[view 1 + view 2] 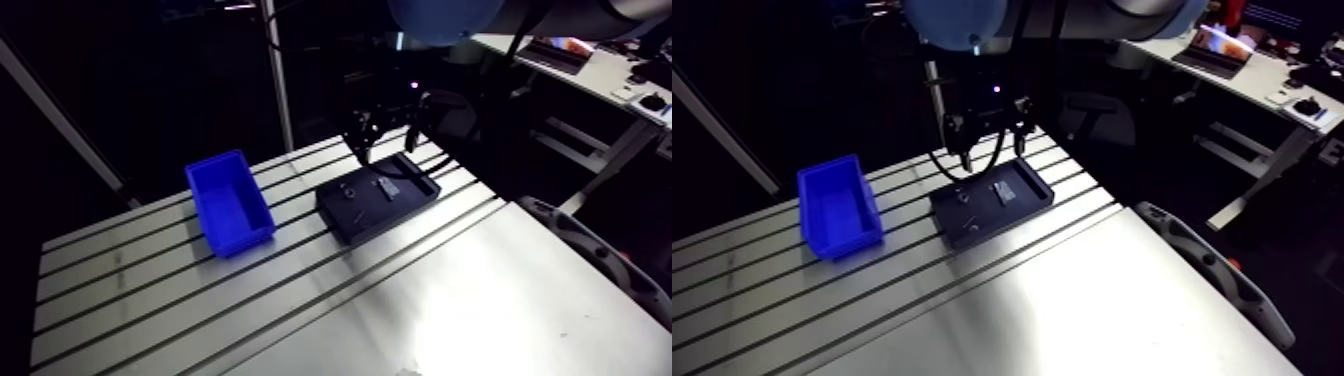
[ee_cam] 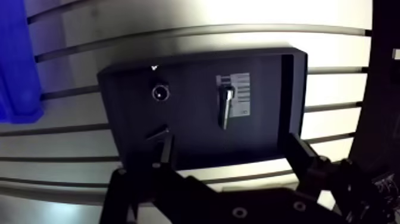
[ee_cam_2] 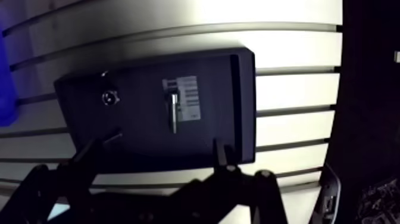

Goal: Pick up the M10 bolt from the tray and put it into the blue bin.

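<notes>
A: While we are looking through the arm view, where is the blue bin [image 1: 228, 203] sitting?

B: It is sitting on the slotted table [image 1: 470, 300], near the black tray [image 1: 378, 197] but not touching it, with a strip of bare table showing between them. The gripper [image 1: 372, 138] is hanging above the tray's far side, looking too small and dark there for its fingers to be read.

A: What is lying in the tray from that view?

B: Small parts are showing on its floor as pale specks; I am not telling them apart there.

A: What is the wrist view giving you?

B: The bolt [image 2: 225, 108] is lying flat on the tray's floor, resting across a pale label [image 2: 238, 95], ahead of the gripper. A round part [image 2: 159, 92] is standing apart from it, toward the bin's side, and a small dark piece [image 2: 158, 132] is lying just ahead of one fingertip [image 2: 167, 148].

A: How are the fingers standing?

B: They are spreading wide apart and gripping nothing, both reaching over the tray's near wall. The bolt is touching neither.

A: And the bin?

B: Its blue wall is showing beside the tray, beyond the round part.
</notes>
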You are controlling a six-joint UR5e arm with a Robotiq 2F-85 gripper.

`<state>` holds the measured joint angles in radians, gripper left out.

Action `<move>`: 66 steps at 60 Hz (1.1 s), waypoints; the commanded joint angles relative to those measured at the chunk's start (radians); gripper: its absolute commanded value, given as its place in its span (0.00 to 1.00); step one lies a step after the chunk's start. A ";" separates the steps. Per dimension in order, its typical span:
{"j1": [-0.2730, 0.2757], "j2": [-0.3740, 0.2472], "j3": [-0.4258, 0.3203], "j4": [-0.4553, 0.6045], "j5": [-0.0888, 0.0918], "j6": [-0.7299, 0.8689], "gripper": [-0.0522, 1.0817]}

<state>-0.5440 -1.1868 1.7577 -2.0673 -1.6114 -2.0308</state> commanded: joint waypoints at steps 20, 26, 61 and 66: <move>-0.021 0.035 0.061 -0.091 0.001 -0.012 0.05; -0.021 0.043 0.074 -0.111 0.001 -0.012 0.05; -0.021 0.069 0.085 -0.126 0.002 -0.009 0.14; -0.021 0.069 0.084 -0.126 0.002 -0.007 0.18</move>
<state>-0.5646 -1.1201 1.8423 -2.1925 -1.6104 -2.0397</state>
